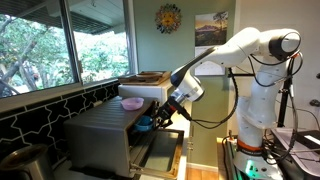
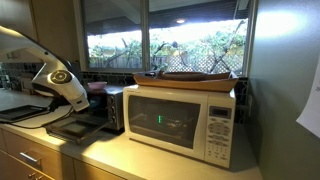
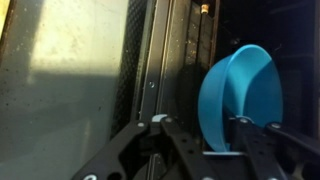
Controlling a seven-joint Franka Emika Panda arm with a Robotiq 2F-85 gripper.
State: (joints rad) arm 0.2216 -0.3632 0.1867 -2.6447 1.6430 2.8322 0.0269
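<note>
Wrist view: light-blue round bowl point(image 3: 240, 85), tilted on edge.

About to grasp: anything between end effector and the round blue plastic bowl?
Nothing: the stretch is bare. In the wrist view the blue bowl sits partly inside the end effector.

White rounded arm point(image 1: 245, 45), black gripper point(image 1: 163, 116), thin black cable point(image 1: 208, 122)

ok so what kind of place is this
Most likely a home kitchen: a white microwave sits on a counter below a window, a toaster oven stands beside it with its door open, and a blue bowl is at the oven's mouth.
</note>
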